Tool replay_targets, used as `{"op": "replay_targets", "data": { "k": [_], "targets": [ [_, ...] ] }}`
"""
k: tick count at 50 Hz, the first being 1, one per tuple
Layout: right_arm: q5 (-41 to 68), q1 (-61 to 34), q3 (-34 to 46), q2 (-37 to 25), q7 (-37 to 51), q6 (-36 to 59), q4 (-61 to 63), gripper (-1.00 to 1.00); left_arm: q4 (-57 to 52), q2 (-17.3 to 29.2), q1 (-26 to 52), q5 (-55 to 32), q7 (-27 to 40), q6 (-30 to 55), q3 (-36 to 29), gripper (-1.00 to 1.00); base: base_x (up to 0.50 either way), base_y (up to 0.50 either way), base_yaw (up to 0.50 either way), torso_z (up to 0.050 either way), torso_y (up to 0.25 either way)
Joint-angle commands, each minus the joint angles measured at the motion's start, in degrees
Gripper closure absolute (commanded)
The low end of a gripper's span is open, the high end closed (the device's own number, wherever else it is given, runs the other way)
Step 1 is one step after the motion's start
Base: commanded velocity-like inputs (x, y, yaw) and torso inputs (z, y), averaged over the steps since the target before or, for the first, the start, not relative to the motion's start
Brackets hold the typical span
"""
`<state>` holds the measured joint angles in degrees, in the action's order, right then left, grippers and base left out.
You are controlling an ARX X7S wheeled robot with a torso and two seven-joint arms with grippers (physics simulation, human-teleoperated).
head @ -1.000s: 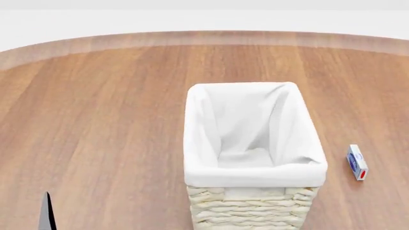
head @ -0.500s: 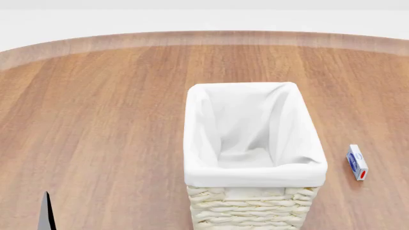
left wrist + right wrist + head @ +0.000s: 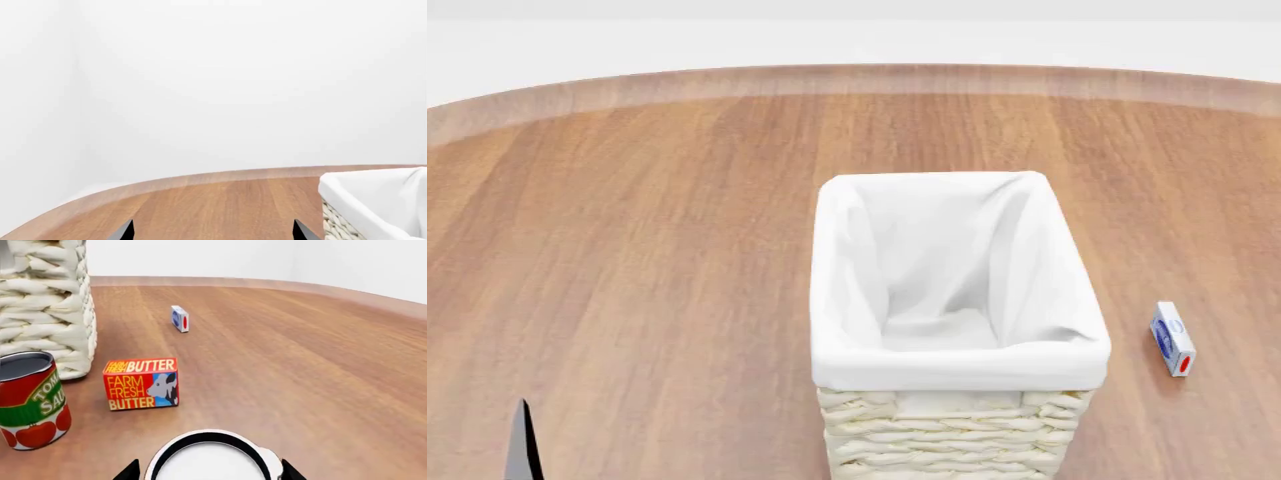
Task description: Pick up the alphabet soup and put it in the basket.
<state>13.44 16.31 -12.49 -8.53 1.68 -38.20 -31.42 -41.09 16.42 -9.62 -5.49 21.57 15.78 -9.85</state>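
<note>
In the right wrist view the alphabet soup shows only as a round whitish top with a dark ring; its label is hidden. My right gripper is open, one dark fingertip on each side of the can top with a thin gap showing. The cream wicker basket with its white liner stands in the middle of the wooden table; it also shows in the right wrist view and the left wrist view. My left gripper is open and empty above bare wood, left of the basket.
A red-and-green tomato can stands by the basket's base. A Farm Fresh butter box lies beside it. A small white-and-blue box lies farther off, right of the basket in the head view. The table's curved far edge meets a white wall.
</note>
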Motion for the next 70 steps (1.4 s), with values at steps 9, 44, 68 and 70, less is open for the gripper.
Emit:
{"op": "replay_targets", "data": {
  "k": [9,44,68,70],
  "targets": [
    [0.56,-2.78,0.65,0.36,-0.96,-2.96,-7.24,1.0,-0.45,0.59,-0.22,-0.34,0.79,-0.03,-0.29,-1.0,0.0,0.0,0.0,0.0,0.0],
    [7.82,6.96,-6.35,-14.47,16.11,37.01,75.41,1.0,-0.47,1.59,-0.06,-1.81,1.65,-0.36,-0.08,-1.0,0.0,0.0,0.0,0.0,0.0],
    [10.37,-24.21,10.63,-18.24,17.82,55.32,72.06,1.0,0.28,2.18,0.08,-3.07,1.98,-0.79,0.2,-1.0,0.0,0.0,0.0,0.0,0.0],
    [11.17,-26.9,11.59,-17.51,17.54,55.81,70.75,1.0,0.91,2.11,0.27,-2.84,2.0,-1.02,-0.08,-1.0,0.0,0.0,0.0,0.0,0.0]
  ]
}}
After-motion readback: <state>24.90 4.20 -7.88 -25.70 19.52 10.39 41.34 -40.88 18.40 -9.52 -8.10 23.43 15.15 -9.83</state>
